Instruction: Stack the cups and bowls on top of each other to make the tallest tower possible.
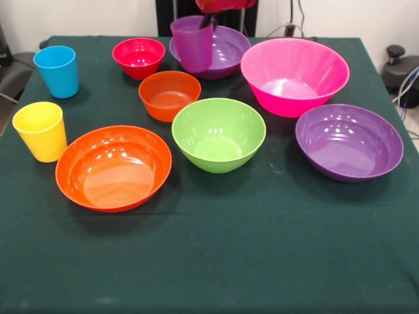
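My gripper (pixel 209 19) comes down at the top edge, its body red. It is shut on the rim of the purple cup (pixel 191 44), with one dark finger inside the cup. The cup hangs upright at the far purple bowl (pixel 226 49); I cannot tell whether it touches the bowl. The blue cup (pixel 56 70) and the yellow cup (pixel 40 131) stand at the left. The small red bowl (pixel 138 57), small orange bowl (pixel 169 95), green bowl (pixel 218 134), wide orange bowl (pixel 112 168), pink bowl (pixel 294 75) and near purple bowl (pixel 348 142) stand apart, all upright. Nothing is stacked.
The dark green tablecloth (pixel 216 261) covers the table, with a wide bare strip along the near edge. A black chair (pixel 399 69) stands off the table's right side and cables hang behind the far edge.
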`<state>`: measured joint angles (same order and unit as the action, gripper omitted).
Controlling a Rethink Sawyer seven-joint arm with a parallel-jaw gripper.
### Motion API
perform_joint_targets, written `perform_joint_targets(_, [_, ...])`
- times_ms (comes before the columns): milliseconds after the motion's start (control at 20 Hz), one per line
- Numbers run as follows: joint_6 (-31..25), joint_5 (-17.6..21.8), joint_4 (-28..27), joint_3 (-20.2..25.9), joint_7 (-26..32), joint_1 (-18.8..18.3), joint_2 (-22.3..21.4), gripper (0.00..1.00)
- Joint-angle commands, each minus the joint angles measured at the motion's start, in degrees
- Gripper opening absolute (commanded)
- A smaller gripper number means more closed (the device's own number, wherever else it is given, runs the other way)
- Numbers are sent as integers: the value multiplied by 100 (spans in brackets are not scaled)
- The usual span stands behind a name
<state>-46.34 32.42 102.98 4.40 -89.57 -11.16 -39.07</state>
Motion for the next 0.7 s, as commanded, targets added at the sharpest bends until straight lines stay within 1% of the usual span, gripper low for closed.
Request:
perform_joint_targets(50, [775,-214,-602,500,-798,181,669,0])
perform_joint_targets(250, [883,-318,-811,543,-737,220,900,0])
perform_joint_targets(450, [961,-451,-939,604,-635,214,961,0])
perform_joint_targets(700, [1319,-523,-977,677,-598,171,1039,0])
